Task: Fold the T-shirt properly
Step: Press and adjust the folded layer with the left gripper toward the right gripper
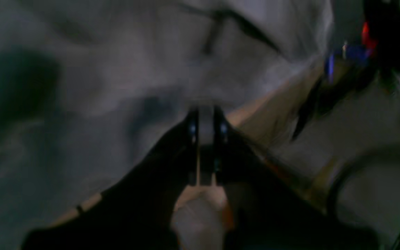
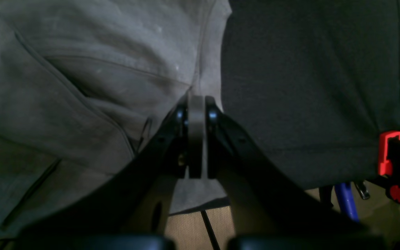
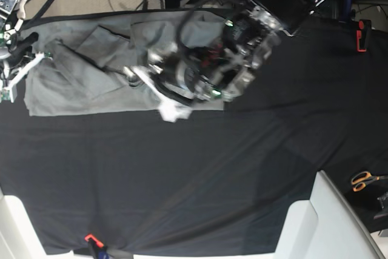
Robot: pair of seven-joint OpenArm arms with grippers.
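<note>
Shirt: one light-grey, wrinkled cotton T-shirt [image 3: 91,83] lay along the far edge of the black table cloth [image 3: 200,174].
Left gripper [image 1: 206,119]: jaws pressed together, nothing between them; view blurred.
Right gripper [image 2: 196,114]: jaws closed and empty, above the shirt.
Clamps: two red ones [image 3: 361,33], at opposite cloth edges.
Scissors: one orange-handled pair [image 3: 364,180].

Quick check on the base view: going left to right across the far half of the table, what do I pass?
Right gripper at the left edge → T-shirt → left arm over the shirt's right end → bare black table cloth → red clamp.
</note>
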